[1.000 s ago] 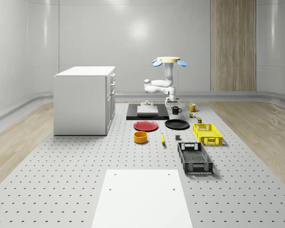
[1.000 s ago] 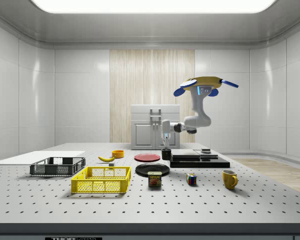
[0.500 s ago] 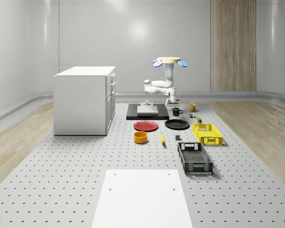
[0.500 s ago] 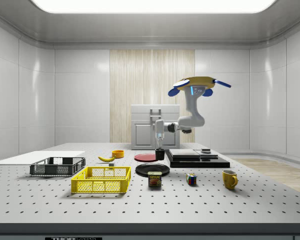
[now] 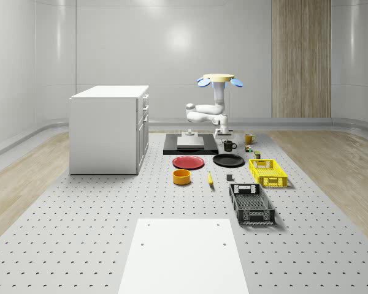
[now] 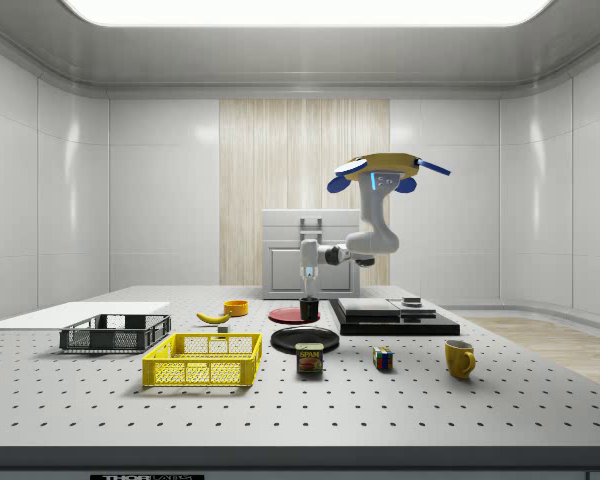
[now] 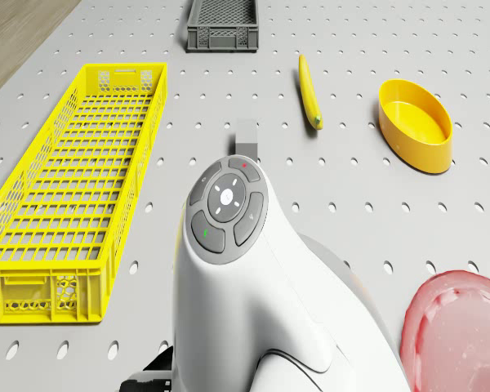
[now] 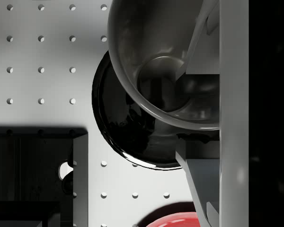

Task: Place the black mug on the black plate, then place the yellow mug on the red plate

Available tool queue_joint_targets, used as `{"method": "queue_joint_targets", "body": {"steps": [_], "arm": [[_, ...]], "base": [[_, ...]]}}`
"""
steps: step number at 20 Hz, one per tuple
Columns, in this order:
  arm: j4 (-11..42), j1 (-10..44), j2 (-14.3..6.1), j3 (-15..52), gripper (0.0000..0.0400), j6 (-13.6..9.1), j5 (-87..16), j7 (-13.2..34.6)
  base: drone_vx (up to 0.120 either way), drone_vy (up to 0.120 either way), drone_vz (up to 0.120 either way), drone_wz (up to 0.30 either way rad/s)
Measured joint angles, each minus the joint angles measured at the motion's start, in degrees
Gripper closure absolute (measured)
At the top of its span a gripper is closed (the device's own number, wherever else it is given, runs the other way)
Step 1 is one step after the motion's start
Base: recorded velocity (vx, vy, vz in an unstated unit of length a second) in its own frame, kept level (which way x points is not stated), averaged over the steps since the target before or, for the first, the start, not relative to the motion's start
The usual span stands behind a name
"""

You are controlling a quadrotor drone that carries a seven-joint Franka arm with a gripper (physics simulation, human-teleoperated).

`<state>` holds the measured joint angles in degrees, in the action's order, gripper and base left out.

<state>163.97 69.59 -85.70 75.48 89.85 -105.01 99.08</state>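
The black mug (image 5: pixel 229 146) (image 6: pixel 309 309) hangs just above the table with my gripper (image 5: pixel 225 139) (image 6: pixel 309 298) (image 8: pixel 199 111) shut on its rim. In the wrist view one of the fingers (image 8: pixel 202 45) reaches inside the mug (image 8: pixel 156 56). Partly under the mug lies the black plate (image 5: pixel 228 160) (image 6: pixel 305 339) (image 8: pixel 123 127). Beside it lies the red plate (image 5: pixel 188 162) (image 6: pixel 293 315) (image 8: pixel 175 220). The yellow mug (image 5: pixel 249 139) (image 6: pixel 459 358) stands on the table at the side view's right. The drone (image 5: pixel 219 78) (image 6: pixel 388 170) hovers over the table's far end, behind the plates.
A white cabinet (image 5: pixel 109 128) and a black platform (image 5: pixel 190 146) stand at the whole-scene view's back left. A yellow crate (image 5: pixel 267 172) (image 7: pixel 65 188), a dark crate (image 5: pixel 251 203), a yellow bowl (image 5: pixel 181 177), a banana (image 5: pixel 210 178), a can (image 6: pixel 309 358) and a cube (image 6: pixel 382 358) lie around the plates.
The drone and arm have moved toward the side view's left, carrying the black mug away from the platform and closer to the black plate.
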Motion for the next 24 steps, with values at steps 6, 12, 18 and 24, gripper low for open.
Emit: {"method": "queue_joint_targets", "body": {"steps": [6, 12, 18, 24], "arm": [[-1.09, 0.58, -0.48, -4.45, 0.029, 1.99, -4.12, -0.09], [-2.73, 1.45, -0.5, -9.34, 0.029, 4.01, -8.72, -0.18], [-4.3, 2.19, -0.08, -13.04, 0.029, 5.39, -12.26, -0.31], [-6.13, 2.91, 0.72, -16.64, 0.0208, 6.66, -15.77, -0.54]], "base": [[0.0, 0.0, 0.0, 0.0], [0.0, 0.0, 0.0, 0.0], [0.0, 0.0, 0.0, 0.0], [0.0, 0.0, 0.0, 0.0]]}}
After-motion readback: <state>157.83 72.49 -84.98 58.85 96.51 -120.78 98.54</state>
